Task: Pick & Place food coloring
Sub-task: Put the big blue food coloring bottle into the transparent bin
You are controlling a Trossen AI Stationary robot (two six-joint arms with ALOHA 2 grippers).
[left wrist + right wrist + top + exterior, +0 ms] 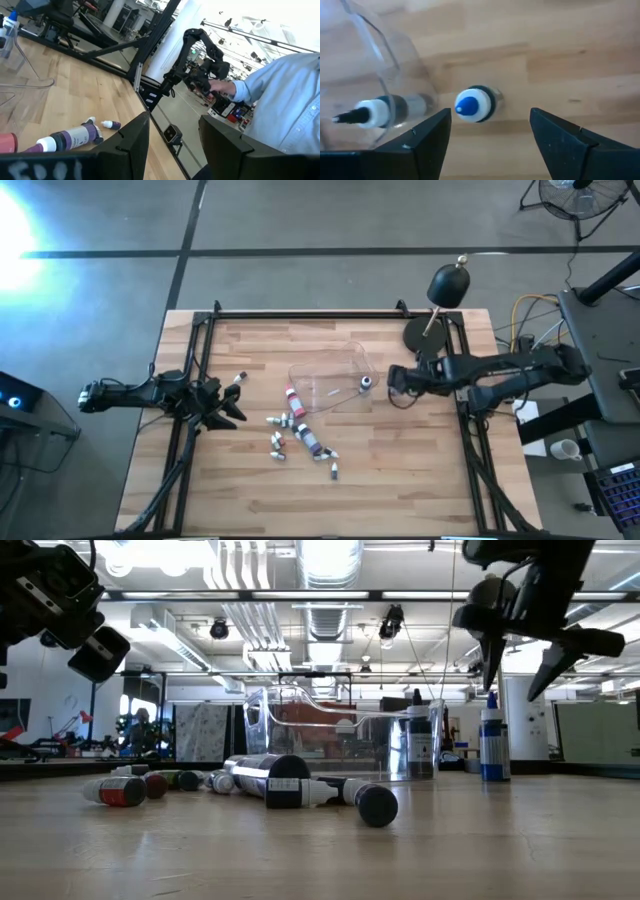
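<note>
Tray (330, 375): mid-table, ahead of you.
Loose bottles (300, 432): on the wood just before the tray.
Upright bottle (367, 383): by the tray's right wall, seemingly just outside.
Lamp (447, 285): your far right corner.

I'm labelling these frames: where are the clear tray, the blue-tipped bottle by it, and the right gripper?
Clear tray (325, 385): high view, on its transparent floor.
Blue-tipped bottle (472, 104): right wrist view, on its blue tip, seen from above.
Right gripper (392, 383): high view, midway between its fingertips, beside the tray.
</note>
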